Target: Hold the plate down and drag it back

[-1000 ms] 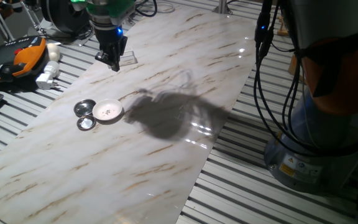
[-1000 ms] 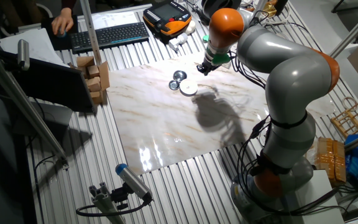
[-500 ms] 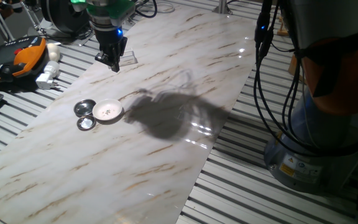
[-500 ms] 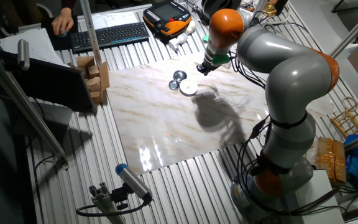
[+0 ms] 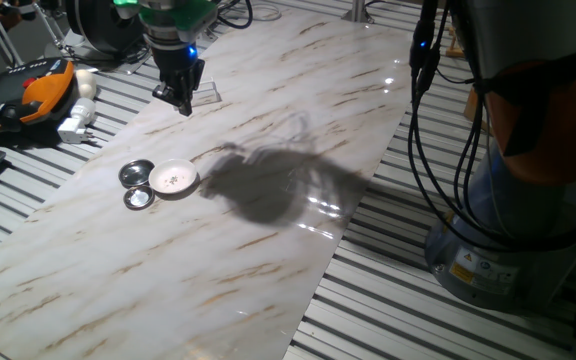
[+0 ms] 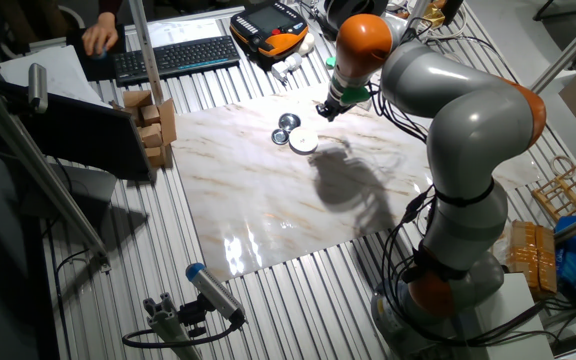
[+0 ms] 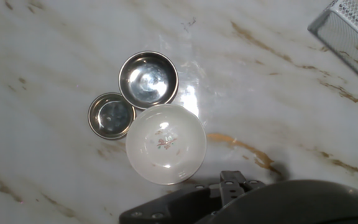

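Observation:
The plate (image 5: 173, 179) is a small white round dish with faint specks in its centre, lying on the marble tabletop (image 5: 268, 250). It also shows in the other fixed view (image 6: 304, 143) and in the middle of the hand view (image 7: 165, 144). My gripper (image 5: 180, 100) hangs above the table well behind the plate, apart from it, with its fingers together and nothing between them. In the other fixed view the gripper (image 6: 325, 110) sits to the plate's upper right. Only its dark tip (image 7: 232, 182) shows in the hand view.
Two shiny metal discs (image 5: 136, 172) (image 5: 139, 198) touch the plate's left side; the hand view shows the larger (image 7: 148, 79) and the smaller (image 7: 111, 116). A metal mesh object (image 5: 206, 95) lies by the gripper. It sits at the hand view's corner. An orange pendant (image 5: 28, 90) lies off the table.

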`<state>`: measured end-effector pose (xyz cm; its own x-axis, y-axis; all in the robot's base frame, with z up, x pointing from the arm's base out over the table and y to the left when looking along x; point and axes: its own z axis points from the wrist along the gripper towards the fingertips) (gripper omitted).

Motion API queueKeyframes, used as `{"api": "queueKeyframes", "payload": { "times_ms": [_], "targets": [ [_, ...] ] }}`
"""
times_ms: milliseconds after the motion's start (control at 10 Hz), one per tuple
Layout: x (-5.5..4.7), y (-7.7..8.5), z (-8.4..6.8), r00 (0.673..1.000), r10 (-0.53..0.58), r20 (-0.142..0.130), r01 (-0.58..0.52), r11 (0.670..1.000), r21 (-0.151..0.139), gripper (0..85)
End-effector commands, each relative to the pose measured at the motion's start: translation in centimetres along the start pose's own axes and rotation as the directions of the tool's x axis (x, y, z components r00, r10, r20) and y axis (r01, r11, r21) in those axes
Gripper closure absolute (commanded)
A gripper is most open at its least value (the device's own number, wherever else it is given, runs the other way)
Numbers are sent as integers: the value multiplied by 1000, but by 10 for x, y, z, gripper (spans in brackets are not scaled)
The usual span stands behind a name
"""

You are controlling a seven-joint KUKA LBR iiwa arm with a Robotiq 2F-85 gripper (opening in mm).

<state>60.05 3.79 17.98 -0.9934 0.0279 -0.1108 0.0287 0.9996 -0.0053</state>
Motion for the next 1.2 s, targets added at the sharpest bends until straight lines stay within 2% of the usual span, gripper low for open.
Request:
{"api": "queueKeyframes", "payload": {
  "times_ms": [0,1100],
  "targets": [
    [0,0,0,1000,0,0,0,1000,-1,850],
    [-1,3,-1,1000,1,0,-1,1000,2,850]
  ]
}}
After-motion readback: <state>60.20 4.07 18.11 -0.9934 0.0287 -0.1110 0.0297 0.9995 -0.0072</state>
